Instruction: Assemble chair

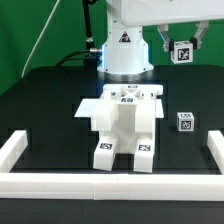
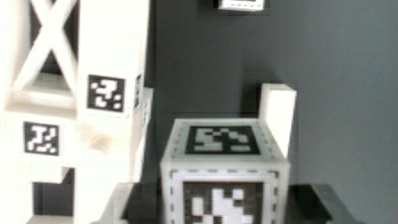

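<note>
Black surface carrying the part-built chair; a tagged white block is clamped in the partly closed end effector. If lowered misaligned, the chair could be knocked.

The white arm rises from its round base at the back of the scene. It bends over toward the exterior view's right, and there most of it goes out of the picture. The gripper hangs high in the air with its fingers turned downward. In the wrist view the two dark fingers stand partly closed, one on each side of a small white block with square tags. They hold this block between them.
</note>
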`<state>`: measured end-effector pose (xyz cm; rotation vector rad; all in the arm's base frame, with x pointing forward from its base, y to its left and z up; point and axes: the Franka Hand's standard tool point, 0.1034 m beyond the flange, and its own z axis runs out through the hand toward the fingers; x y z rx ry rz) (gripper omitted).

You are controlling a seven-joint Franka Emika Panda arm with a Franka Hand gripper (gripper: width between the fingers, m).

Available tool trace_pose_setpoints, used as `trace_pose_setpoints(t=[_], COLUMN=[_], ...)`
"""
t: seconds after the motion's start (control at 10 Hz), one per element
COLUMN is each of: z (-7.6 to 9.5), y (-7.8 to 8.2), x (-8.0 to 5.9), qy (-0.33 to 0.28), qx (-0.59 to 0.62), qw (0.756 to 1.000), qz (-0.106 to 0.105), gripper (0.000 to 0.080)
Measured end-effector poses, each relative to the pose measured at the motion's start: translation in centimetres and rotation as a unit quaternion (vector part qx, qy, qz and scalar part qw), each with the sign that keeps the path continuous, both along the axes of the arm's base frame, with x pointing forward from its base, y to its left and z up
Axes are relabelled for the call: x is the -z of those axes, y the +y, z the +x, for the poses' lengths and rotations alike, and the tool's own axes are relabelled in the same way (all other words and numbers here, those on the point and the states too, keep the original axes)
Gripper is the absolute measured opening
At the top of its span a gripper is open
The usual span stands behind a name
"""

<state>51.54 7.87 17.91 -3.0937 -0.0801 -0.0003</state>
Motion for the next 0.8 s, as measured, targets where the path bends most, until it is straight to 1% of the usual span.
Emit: trace_pose_setpoints(t=[0.2,0.4,0.5,0.6,0.7,0.8], z=[-0.1,-0.1,0.3,0.8,2.1,2.8], y=[0.2,0.0,-1.6,-2.9,-3.5,-3.9], x=[0.1,0.3,1.3,1.6,1.3,1.7], qy=[0.002,0.001,-0.014,-0.012,-0.02,-0.023], qx=[0.0,-0.005,-0.041,-0.052,-0.062,-0.068], qw=[1.0,1.0,0.999,0.998,0.998,0.997], qz=[0.0,-0.001,-0.007,-0.013,-0.017,-0.022], gripper=[0.0281,0.0281,0.0281,0.0281,0.0281,0.0281])
